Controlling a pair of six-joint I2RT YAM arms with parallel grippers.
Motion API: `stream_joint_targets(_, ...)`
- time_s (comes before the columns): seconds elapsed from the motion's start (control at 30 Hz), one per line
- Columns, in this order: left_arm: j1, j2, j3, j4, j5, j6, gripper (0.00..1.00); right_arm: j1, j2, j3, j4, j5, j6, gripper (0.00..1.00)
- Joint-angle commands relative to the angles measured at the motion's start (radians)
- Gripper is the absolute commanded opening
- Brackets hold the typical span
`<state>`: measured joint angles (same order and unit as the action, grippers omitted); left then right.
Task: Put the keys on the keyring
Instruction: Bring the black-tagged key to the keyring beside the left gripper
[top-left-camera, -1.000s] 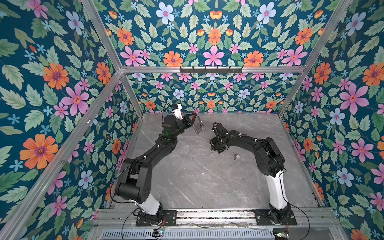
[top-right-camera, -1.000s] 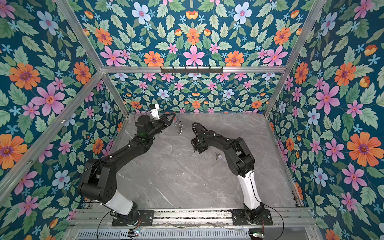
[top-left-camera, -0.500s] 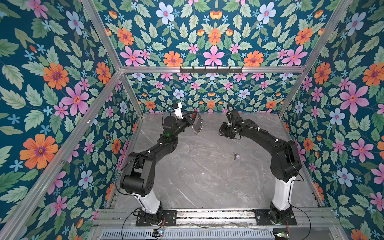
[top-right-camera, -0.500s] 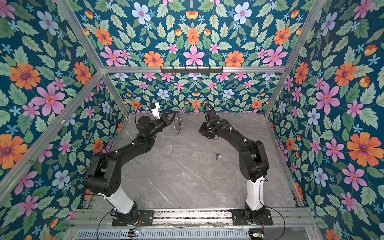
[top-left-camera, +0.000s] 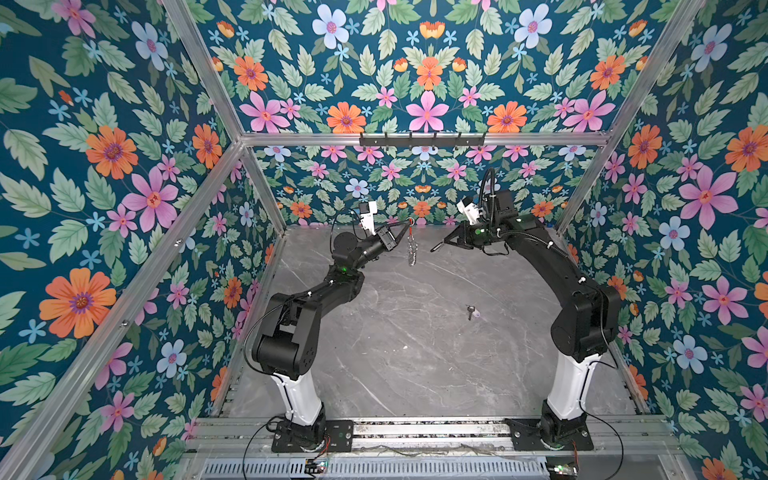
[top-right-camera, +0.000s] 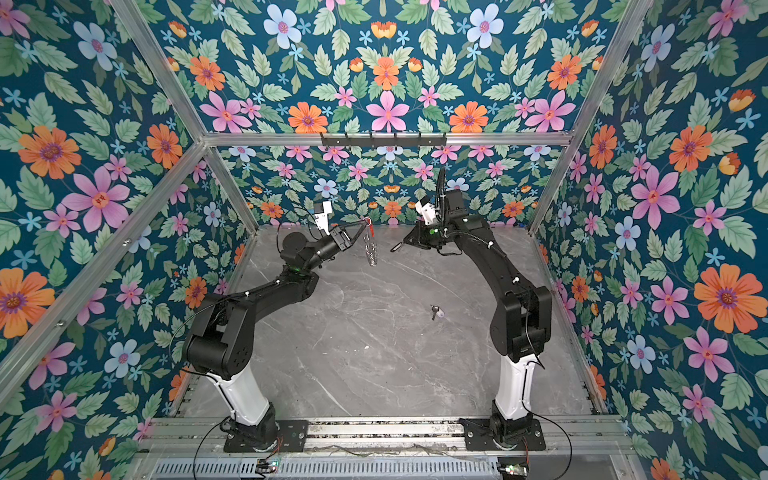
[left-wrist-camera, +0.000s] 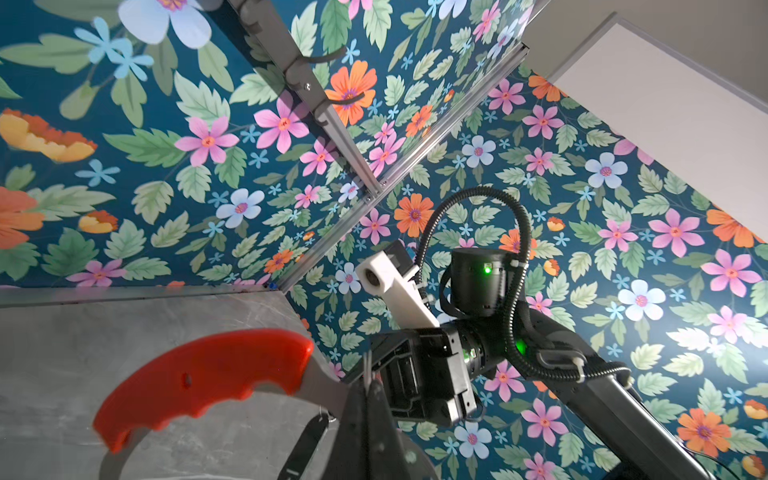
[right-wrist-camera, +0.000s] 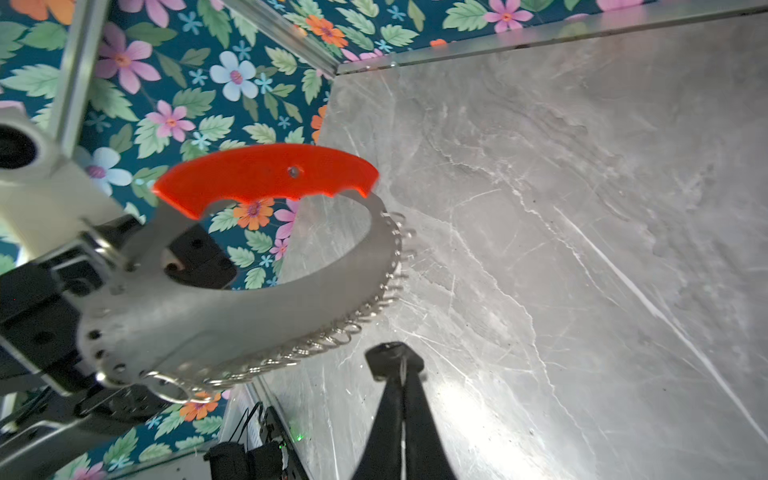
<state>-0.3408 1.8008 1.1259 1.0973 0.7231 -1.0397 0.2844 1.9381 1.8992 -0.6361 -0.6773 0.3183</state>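
Rising from the table (top-left-camera: 395, 353), the right gripper (top-left-camera: 435, 248) now points, shut on a dark-headed key, at the keyring (top-left-camera: 411, 249), which hangs upper centre from the clamped left gripper (top-left-camera: 406, 225). Unpicked, another key (top-left-camera: 471, 311) lies centre-right on the table; fitting the held key to the keyring seems next.

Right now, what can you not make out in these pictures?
- Key, both top views: too small to see its teeth.
- Keyring, left wrist view: part cut off by the picture edge; left fingers hide the grip.
- Right fingers, right wrist view: tips hide part of the pinched key.
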Motion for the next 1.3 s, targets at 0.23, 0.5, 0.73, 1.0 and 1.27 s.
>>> stream_joint_targets(0.23, -0.031, 0.003, 0.086, -0.144, 0.063, 0.140, 0.00, 0.041, 0.007, 0.115, -0.084, -0.112, -0.143, 0.00)
stream_joint_targets(0.5, -0.041, -0.015, 0.074, -0.162, 0.044, 0.173, 0.00, 0.047, 0.007, 0.168, -0.053, -0.120, -0.101, 0.00)
stream_joint_targets(0.73, -0.050, -0.016, 0.074, -0.144, 0.067, 0.172, 0.00, 0.054, 0.026, 0.230, -0.057, -0.146, -0.088, 0.00)
stream_joint_targets(1.0, -0.054, -0.022, 0.072, -0.133, 0.065, 0.168, 0.00, 0.068, 0.055, 0.300, -0.088, -0.150, -0.087, 0.00)
stream_joint_targets(1.27, -0.055, -0.024, 0.068, -0.113, 0.082, 0.161, 0.00, 0.079, 0.097, 0.375, -0.110, -0.169, -0.068, 0.00)
